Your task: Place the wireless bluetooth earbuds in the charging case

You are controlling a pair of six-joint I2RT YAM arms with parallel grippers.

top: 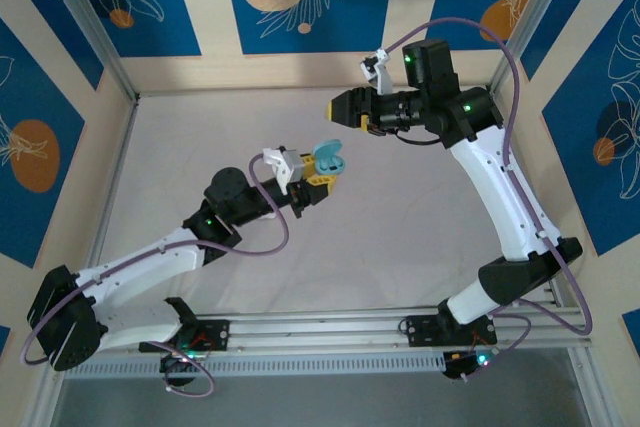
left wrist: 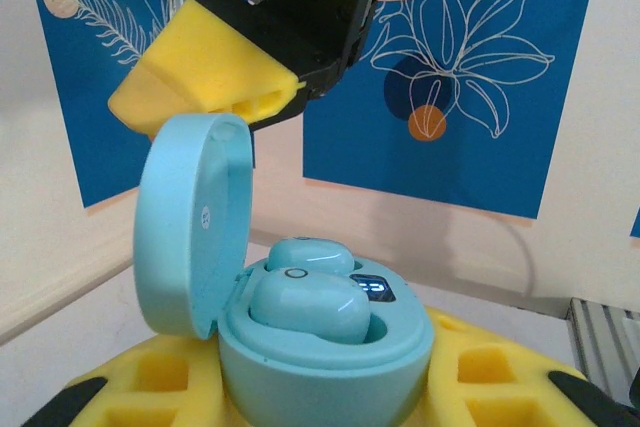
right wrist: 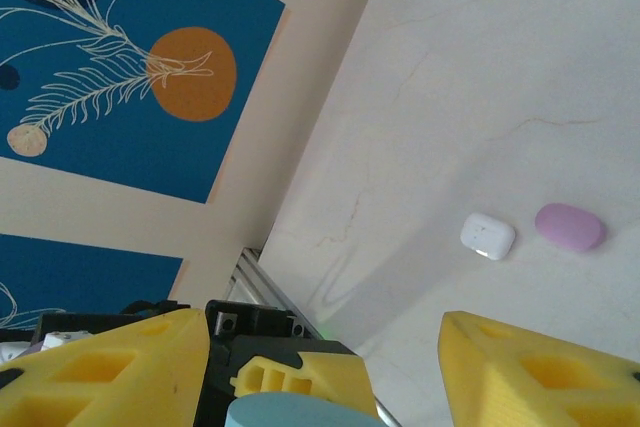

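blue case [left wrist: 330, 377] bottom cropped, earbuds [left wrist: 305, 309] half sunk.

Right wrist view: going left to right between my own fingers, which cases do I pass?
light blue charging case

No text is legible. On the charging case [left wrist: 320, 372], a lit display [left wrist: 371, 289] to the right of the front earbud [left wrist: 310, 309] shows unreadable characters. The lid [left wrist: 180, 257] bears an illegible round mark [left wrist: 205, 215].
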